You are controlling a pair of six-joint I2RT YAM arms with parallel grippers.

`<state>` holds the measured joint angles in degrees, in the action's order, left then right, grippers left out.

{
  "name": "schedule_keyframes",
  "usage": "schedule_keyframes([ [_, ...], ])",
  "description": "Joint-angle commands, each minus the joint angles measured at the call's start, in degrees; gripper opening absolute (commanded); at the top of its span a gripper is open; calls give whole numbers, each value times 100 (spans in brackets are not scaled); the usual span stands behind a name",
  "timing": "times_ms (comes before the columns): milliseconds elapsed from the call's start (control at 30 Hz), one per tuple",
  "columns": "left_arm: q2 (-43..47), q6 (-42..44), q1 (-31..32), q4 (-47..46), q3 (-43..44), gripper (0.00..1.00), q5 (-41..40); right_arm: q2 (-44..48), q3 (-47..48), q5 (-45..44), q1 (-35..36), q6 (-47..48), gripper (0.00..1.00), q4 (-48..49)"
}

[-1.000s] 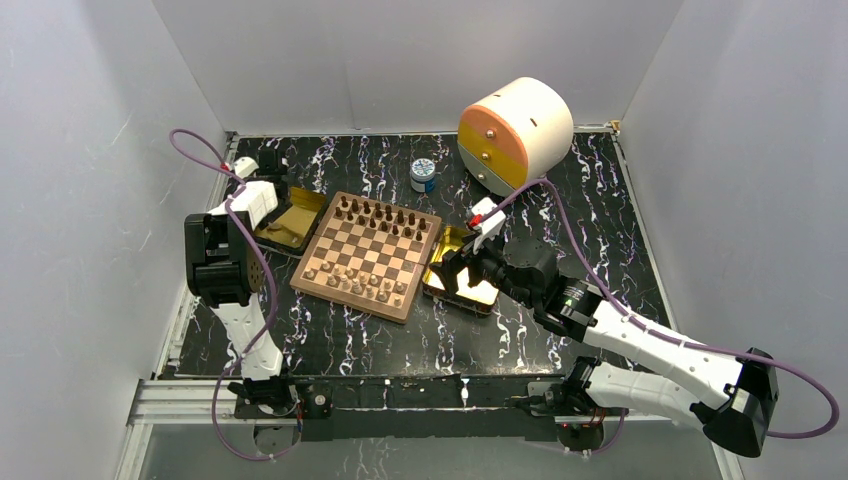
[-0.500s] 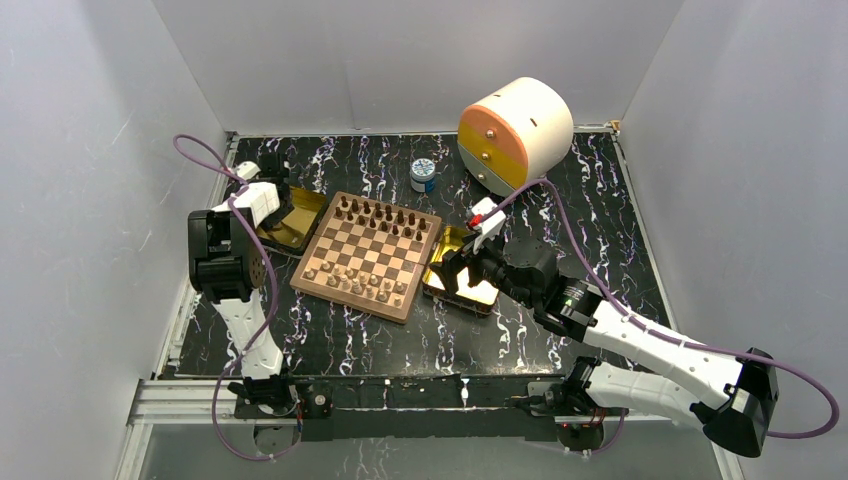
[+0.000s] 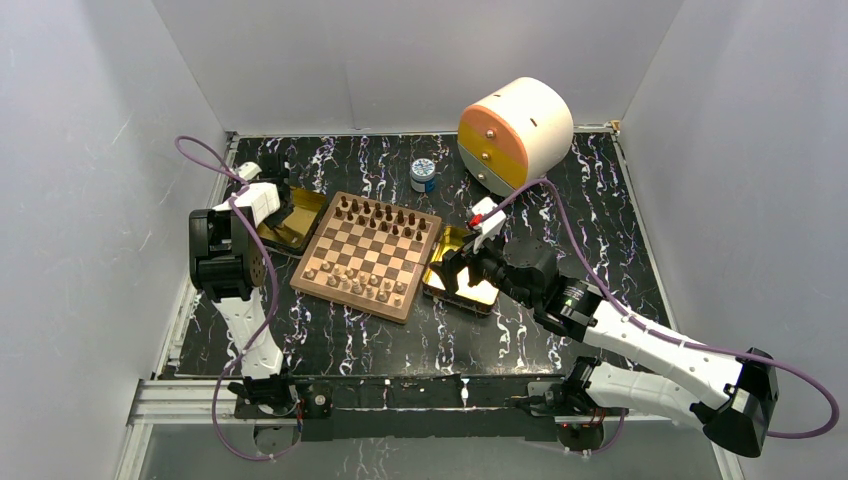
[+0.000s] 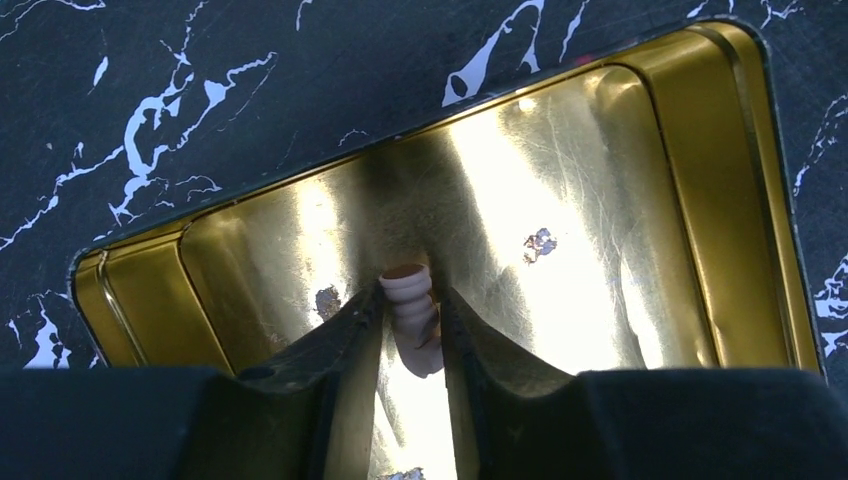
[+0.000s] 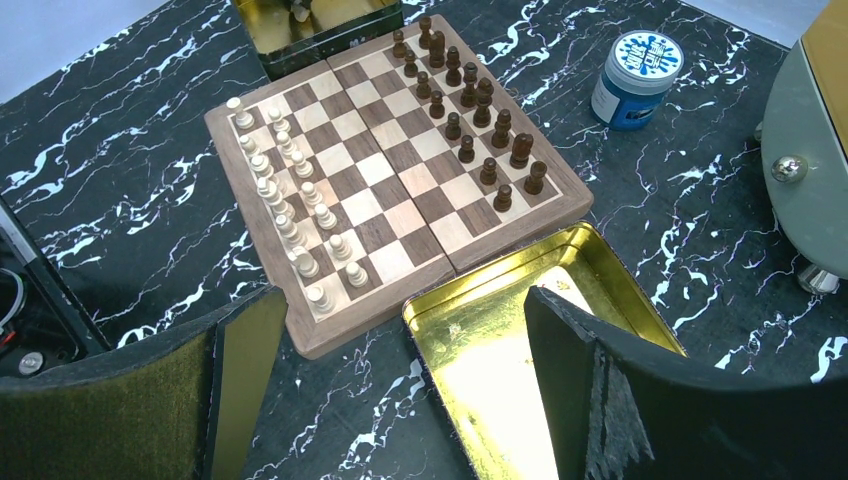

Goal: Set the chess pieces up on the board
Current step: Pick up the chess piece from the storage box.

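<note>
Chessman [image 4: 410, 312], pale, pinched in left claw [image 4: 408, 300] over gold tray [image 4: 620, 200]. Wide-spread right claw [image 5: 400, 300] above second tray [image 5: 500, 400] beside board [image 5: 375, 170]. Print on blue jar [image 5: 635, 78] lid too blurred to read.

Square wooden chessboard [image 3: 367, 256]: four middle ranks bare, lane across. Dark brown chessmen [image 5: 469, 95] crowd two far ranks, pale tan chessmen [image 5: 325, 214] two near ranks; gaps between narrow. Shiny gold rectangular right tray [image 5: 490, 340] just beside board's right rim, right end effector [image 5: 400, 400] spread wide above it. Gold left tray [image 4: 700, 200]: low walls hem left end effector [image 4: 412, 310], clamped on pale chessman [image 4: 405, 285]. Blue-lidded jar [image 3: 424, 175] and cream-orange round cabinet [image 3: 515, 125] block far side. Black marbled tabletop [image 3: 450, 340] free along near side.
</note>
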<state>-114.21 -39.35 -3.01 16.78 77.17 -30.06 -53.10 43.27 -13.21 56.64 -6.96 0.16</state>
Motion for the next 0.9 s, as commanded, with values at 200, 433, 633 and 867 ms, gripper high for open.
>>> schedule_keyframes([
  [200, 102, 161, -10, -16, 70, 16, 135, 16, 24, -89, 0, 98, 99, 432],
  [433, 433, 366, -8, -16, 120, 10, 340, 6, 33, -94, 5, -20, 99, 432],
  [633, 911, 592, -7, 7, 135, 9, 581, -55, 114, 9, 2, -224, 99, 419],
  [867, 1772, 268, -7, 122, 62, 9, 1418, -153, 314, -227, 4, -770, 99, 265],
])
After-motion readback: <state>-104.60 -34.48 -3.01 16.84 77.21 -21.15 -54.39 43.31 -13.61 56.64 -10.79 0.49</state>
